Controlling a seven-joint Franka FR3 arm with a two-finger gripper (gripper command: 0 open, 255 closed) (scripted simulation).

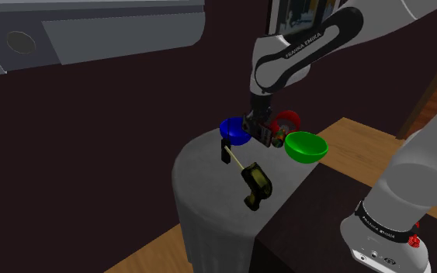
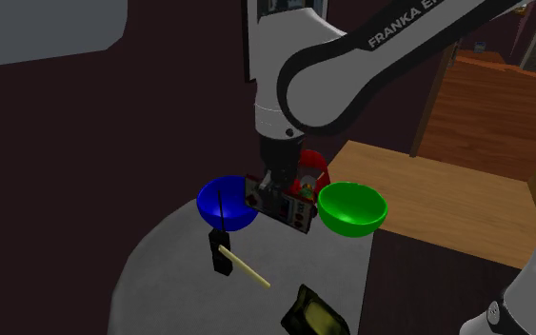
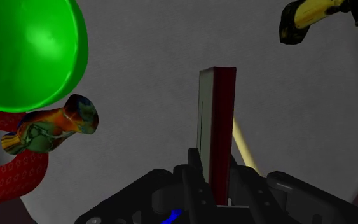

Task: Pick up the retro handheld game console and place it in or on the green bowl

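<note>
My gripper [image 1: 257, 130] is shut on the retro handheld game console [image 1: 261, 136], a flat slab with a red edge and a grey face. It hangs tilted above the round grey table [image 1: 209, 194], between the blue bowl [image 1: 234, 129] and the green bowl [image 1: 306, 146]. In the second exterior view the console [image 2: 281, 204] sits just left of the green bowl [image 2: 351, 207], under the gripper [image 2: 275, 188]. In the wrist view the fingers [image 3: 195, 167] clasp the console [image 3: 217, 121] edge-on, with the green bowl [image 3: 28, 51] off to one side.
A red ring-shaped thing [image 2: 311, 167] and a multicoloured toy [image 3: 50, 127] lie behind the console by the green bowl. A black holder with a pale stick [image 2: 232, 259] and a dark olive object [image 1: 257, 184] lie nearer the table's front. A wooden floor [image 2: 446, 200] lies beyond.
</note>
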